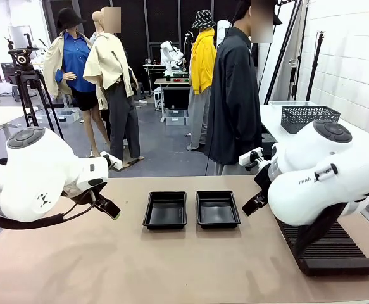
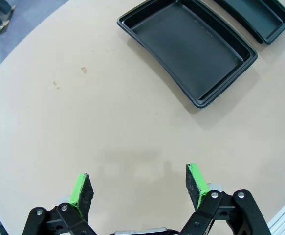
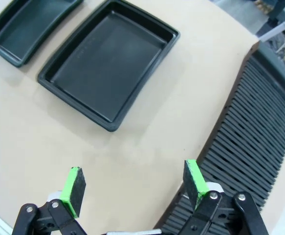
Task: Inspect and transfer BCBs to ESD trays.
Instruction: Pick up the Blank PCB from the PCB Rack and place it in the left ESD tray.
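Observation:
Two black ESD trays lie side by side in the middle of the table, the left tray point(image 1: 165, 209) and the right tray point(image 1: 217, 208), both with nothing in them. My left gripper point(image 1: 110, 209) hovers left of the left tray point(image 2: 188, 49), open, with bare table between its green pads point(image 2: 79, 191). My right gripper point(image 1: 254, 204) hangs just right of the right tray point(image 3: 108, 63), open too, its pads point(image 3: 193, 177) over the table beside the rack's edge. The BCBs are out of view.
A long black ribbed rack point(image 1: 326, 244) lies on the table under my right arm, also seen as the slotted rack point(image 3: 254, 132). A person in a dark jacket point(image 1: 235, 101) stands at the far side. A grey mesh basket point(image 1: 309, 117) sits on a white side table.

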`<action>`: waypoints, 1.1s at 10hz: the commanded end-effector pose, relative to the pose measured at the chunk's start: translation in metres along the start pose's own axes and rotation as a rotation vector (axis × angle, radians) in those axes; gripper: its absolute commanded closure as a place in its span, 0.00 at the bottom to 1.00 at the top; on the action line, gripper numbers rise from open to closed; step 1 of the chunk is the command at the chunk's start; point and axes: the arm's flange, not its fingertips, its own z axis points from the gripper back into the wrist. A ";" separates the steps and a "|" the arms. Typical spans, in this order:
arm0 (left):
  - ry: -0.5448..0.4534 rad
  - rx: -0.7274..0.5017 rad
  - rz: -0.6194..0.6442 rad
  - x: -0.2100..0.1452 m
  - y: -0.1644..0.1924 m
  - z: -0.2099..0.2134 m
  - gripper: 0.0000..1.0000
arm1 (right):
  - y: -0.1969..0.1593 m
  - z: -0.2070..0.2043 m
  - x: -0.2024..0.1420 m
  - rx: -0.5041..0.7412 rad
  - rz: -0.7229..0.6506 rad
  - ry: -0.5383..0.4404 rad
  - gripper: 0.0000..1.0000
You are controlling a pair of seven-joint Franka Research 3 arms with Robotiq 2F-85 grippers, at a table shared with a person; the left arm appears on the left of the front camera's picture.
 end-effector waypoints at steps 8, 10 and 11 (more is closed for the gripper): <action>0.099 -0.625 0.090 0.038 0.126 0.068 0.00 | -0.100 0.083 0.003 0.469 -0.053 0.014 0.00; 0.055 -0.717 0.199 0.029 0.162 0.077 0.00 | -0.136 0.101 -0.023 0.639 -0.087 -0.127 0.00; 0.027 -0.764 0.289 0.016 0.189 0.080 0.00 | -0.152 0.108 -0.039 0.724 -0.091 -0.195 0.00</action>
